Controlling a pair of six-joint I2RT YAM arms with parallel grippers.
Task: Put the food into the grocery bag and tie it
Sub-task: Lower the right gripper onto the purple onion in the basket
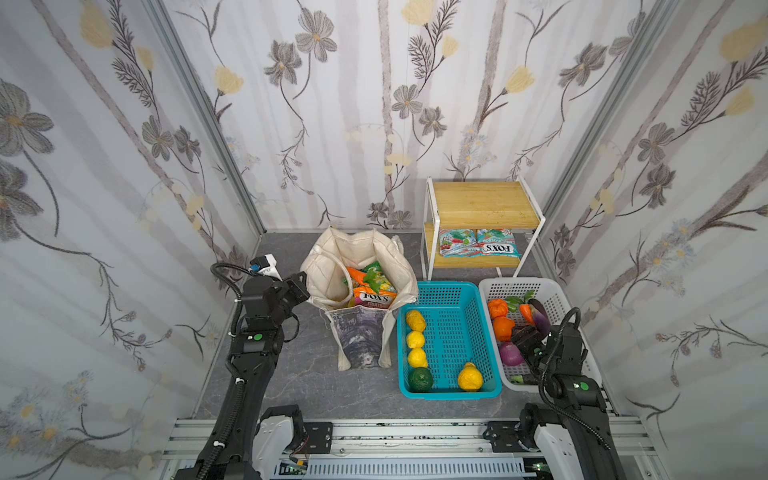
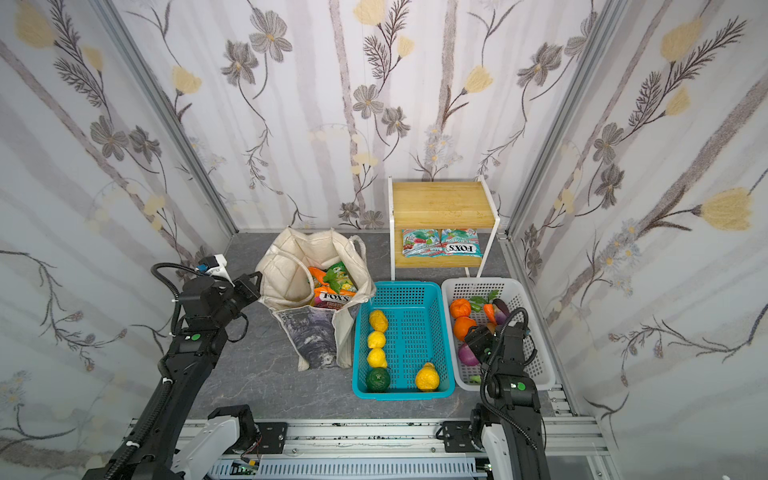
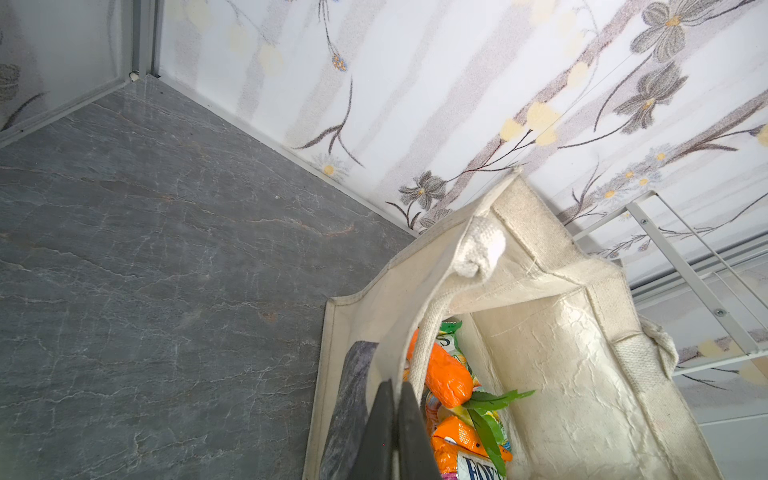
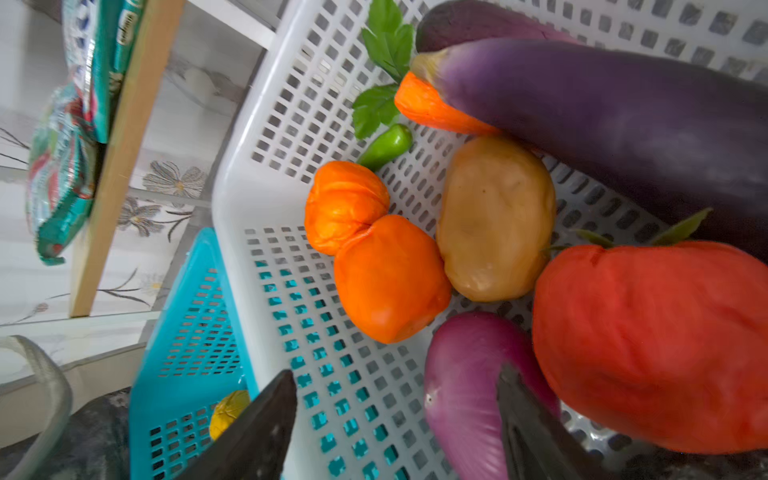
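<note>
Top views: the cream canvas tote bag [image 1: 324,270] is seen standing open on the grey tabletop [image 1: 291,374], with candy packets [image 1: 376,297] already inside and its rim pinched by the closed left gripper [image 3: 397,386]. Loading is judged under way. Within the white perforated plastic basket [image 1: 519,284] the right gripper [image 4: 398,374] is held wide open and empty, with the purple onion [image 4: 461,386] partly between its jaws. Closing on the onion is called for next.

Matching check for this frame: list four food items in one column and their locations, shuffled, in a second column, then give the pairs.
Items:
1. green round fruit
2. purple onion
3. teal FOX'S packets
4. FOX'S FRUITS packet

Places:
A. grocery bag
B. rack's lower shelf
C. teal basket
D. white basket

Pairs: 1-C, 2-D, 3-B, 4-A
</note>
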